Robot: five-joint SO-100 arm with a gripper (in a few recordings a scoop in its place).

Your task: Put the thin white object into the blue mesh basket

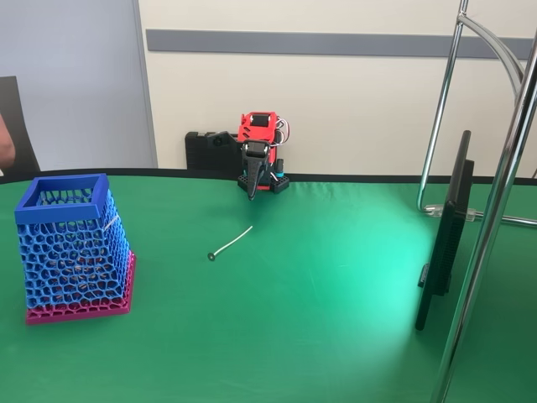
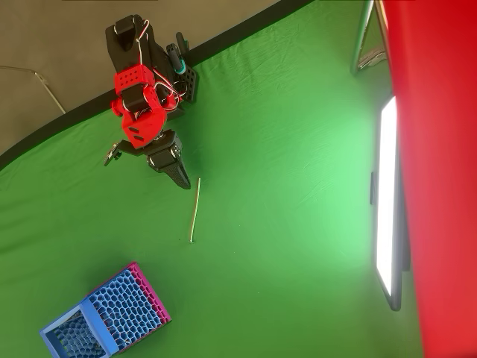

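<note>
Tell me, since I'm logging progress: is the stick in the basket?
Out. The thin white object lies on the green table, apart from the blue mesh basket.

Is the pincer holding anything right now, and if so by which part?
Nothing is held. The pincer hangs near the arm's base with nothing between its fingers, and the thin white object lies apart on the green table.

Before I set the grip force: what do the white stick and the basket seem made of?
The thin white object looks like a light plastic or paper stick, matte and slightly bent; too thin to tell more. The blue mesh basket looks like rigid plastic, possibly printed: open honeycomb walls, solid rim, magenta base.
</note>
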